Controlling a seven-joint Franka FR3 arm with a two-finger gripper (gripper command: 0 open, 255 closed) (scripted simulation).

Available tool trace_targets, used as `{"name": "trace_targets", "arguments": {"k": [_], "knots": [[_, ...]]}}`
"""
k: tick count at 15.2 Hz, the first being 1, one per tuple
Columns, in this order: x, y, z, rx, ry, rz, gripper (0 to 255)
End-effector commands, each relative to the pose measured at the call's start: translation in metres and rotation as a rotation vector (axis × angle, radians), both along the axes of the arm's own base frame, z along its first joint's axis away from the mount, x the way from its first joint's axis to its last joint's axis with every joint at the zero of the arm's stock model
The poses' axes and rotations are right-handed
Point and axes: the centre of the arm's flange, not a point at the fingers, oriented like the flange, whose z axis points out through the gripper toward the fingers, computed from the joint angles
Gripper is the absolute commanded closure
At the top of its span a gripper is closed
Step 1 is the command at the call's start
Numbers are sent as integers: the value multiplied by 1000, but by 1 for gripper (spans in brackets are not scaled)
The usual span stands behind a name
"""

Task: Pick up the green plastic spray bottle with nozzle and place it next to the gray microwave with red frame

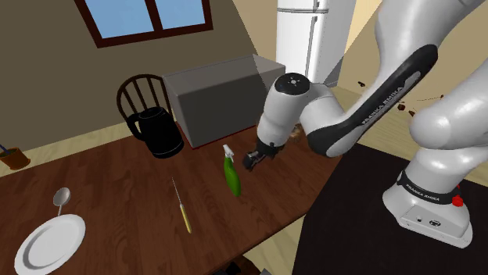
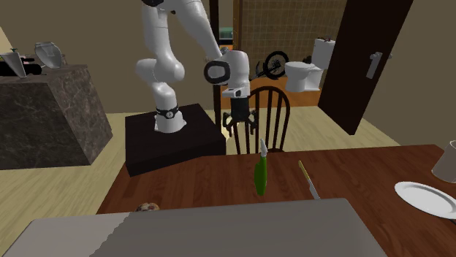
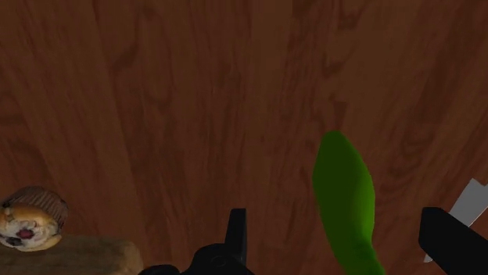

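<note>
The green spray bottle [image 1: 232, 176] with a white nozzle stands upright on the dark wooden table [image 1: 117, 187], in front of the grey box-shaped microwave [image 1: 219, 98]. My gripper [image 1: 254, 158] hangs just to the shoulder view's right of the bottle's top, not touching it. In the second exterior view the bottle [image 2: 259, 175] stands beyond the microwave [image 2: 219, 230], and the gripper [image 2: 239, 130] hovers above and behind it. In the wrist view the gripper [image 3: 342, 241] is open: its black fingers [image 3: 236, 230] stand wide apart, with the bottle [image 3: 344, 195] below and between them, unheld.
A black kettle [image 1: 160, 133] stands beside the microwave. A yellow-handled knife [image 1: 182, 207], a spoon [image 1: 61, 198] and a white plate [image 1: 48, 242] lie on the table toward the shoulder view's left. A muffin [image 3: 30, 219] sits near the microwave. A dark chair [image 2: 259, 117] stands at the table's edge.
</note>
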Motion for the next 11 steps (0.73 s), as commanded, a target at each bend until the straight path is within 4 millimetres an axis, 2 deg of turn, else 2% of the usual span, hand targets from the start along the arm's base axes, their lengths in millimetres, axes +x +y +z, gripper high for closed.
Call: {"name": "trace_targets", "arguments": {"k": [1, 7, 11], "knots": [[14, 14, -12, -7, -66, -20, 0], [60, 52, -65, -43, -161, -83, 0], [72, 53, -83, -47, -170, -89, 0]]}}
